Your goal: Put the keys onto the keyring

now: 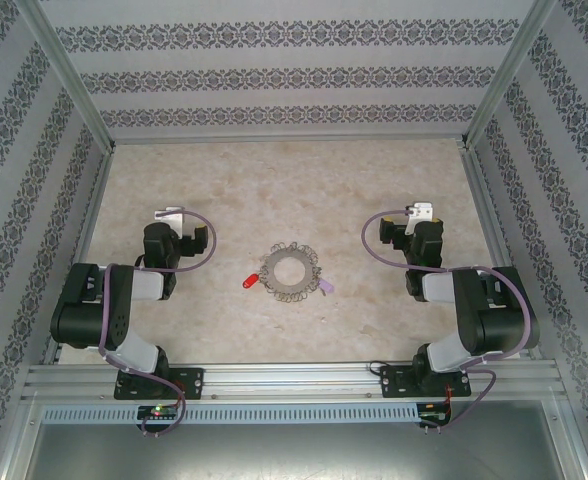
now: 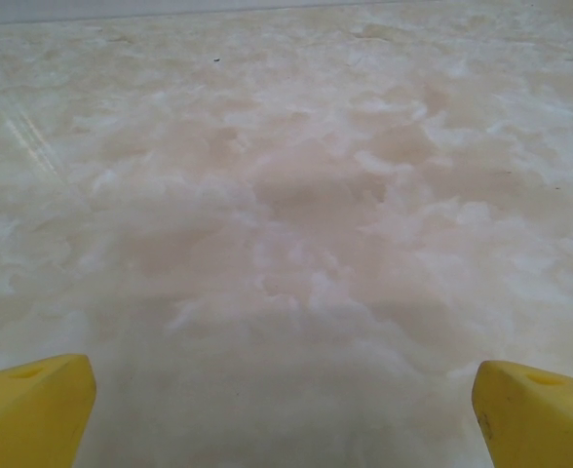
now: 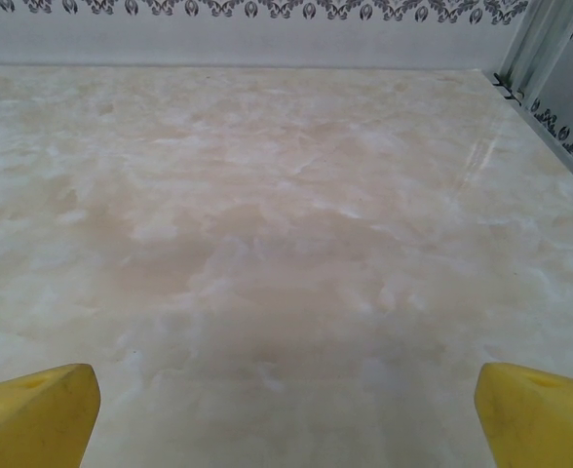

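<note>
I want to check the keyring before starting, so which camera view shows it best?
The top external view: the keyring lies whole on the table, a red-tagged key just left of it and a lilac-tagged key at its lower right. Both wrist views face plain table surface instead.

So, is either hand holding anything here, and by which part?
Nothing is held. The left hand and right hand are both open over bare table; the keyring lies untouched, apart from both.

The grey, loop-fringed keyring (image 1: 272, 268) lay flat mid-worktop, a red-tagged key (image 1: 246, 282) just left of it and a lilac-tagged key (image 1: 325, 287) at its right rim.
</note>
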Available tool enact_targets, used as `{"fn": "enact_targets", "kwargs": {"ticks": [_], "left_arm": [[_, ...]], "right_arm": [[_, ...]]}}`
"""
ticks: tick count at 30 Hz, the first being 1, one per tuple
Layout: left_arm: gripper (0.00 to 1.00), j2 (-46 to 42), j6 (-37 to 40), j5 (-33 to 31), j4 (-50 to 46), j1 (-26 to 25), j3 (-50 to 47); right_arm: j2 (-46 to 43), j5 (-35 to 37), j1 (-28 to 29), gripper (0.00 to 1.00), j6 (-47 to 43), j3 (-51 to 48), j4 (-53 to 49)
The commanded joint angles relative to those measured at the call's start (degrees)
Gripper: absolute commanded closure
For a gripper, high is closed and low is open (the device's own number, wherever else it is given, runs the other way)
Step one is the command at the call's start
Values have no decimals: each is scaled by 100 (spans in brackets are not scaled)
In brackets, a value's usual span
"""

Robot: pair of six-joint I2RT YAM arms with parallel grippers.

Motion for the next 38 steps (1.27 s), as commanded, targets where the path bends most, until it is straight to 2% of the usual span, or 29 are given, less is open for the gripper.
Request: {"fn": "enact_targets", "kwargs": {"ticks": [1,38], "left_arm": [[0,19,-108,-91,157,-12,55],[0,21,-108,-83,159,-12,62]], "right_arm": [[-41,82,44,2,69,63,162],[-38,-7,0,2,90,78,126]]}}
